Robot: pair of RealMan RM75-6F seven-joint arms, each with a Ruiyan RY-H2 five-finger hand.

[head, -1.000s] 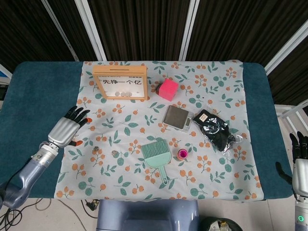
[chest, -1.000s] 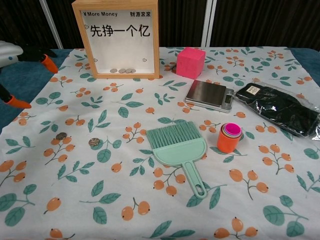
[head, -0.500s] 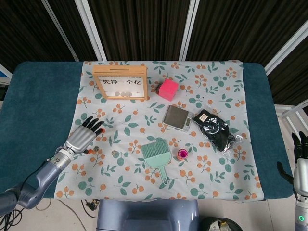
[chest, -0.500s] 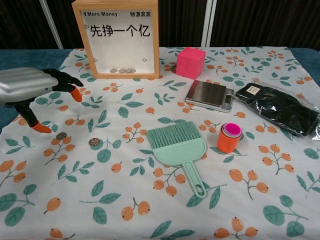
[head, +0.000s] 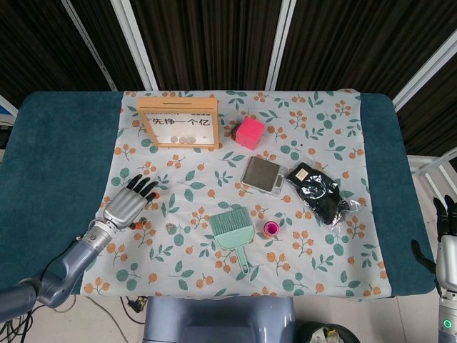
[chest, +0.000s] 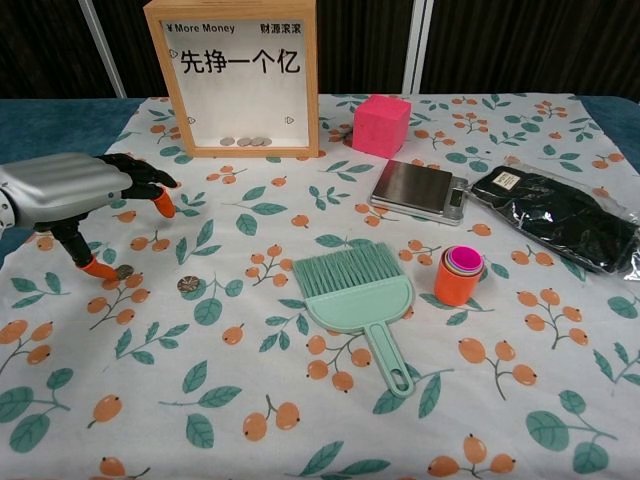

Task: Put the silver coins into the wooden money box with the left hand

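Dark slatted panels with pale uprights close off the background behind a teal worktop (head: 57,150), most of which is covered by a floral cloth (head: 314,236) printed with leaves and orange berries. At the far left of the cloth the wooden money box (head: 178,123) stands upright; its top edge is cut off in the chest view, and a few silver coins can be made out on its floor behind the clear front, too small to count. A black packet (head: 320,191) in a clear wrapper is laid at the right, its far end cropped in the chest view, with a silver scale (head: 263,174) just beside it on the left. A mint green brush (head: 232,233) is placed near the middle, an orange cup stack (head: 270,229) near its right side and a pink cube (head: 250,132) close to the money box.

The left hand (head: 127,206) is held over the cloth's left part with its fingers spread and nothing in them; its wrist is cut off in the chest view. Two silver coins (chest: 187,284) lie on the cloth, one touching or just under the thumb tip, which cannot be told. Only part of the right hand (head: 445,227) is seen at the right edge, fingers up and apart, nothing held.
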